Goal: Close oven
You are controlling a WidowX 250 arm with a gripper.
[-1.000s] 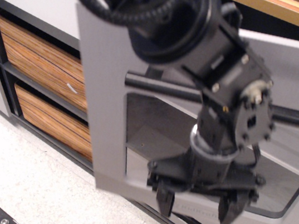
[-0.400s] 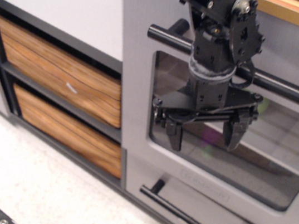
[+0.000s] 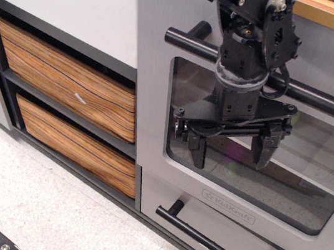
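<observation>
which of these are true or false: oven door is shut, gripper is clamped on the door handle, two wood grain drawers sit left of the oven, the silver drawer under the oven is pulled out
1. The oven door is shut. True: it sits flush with the cabinet front.
2. The gripper is clamped on the door handle. False: it is open, in front of the window, below the handle.
3. Two wood-grain drawers sit left of the oven. True, stacked.
4. The silver drawer under the oven is pulled out. False: it looks closed.

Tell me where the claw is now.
The open claw hangs in front of the oven window, right of centre in the view, just below the bar handle and above the drawer.
</observation>
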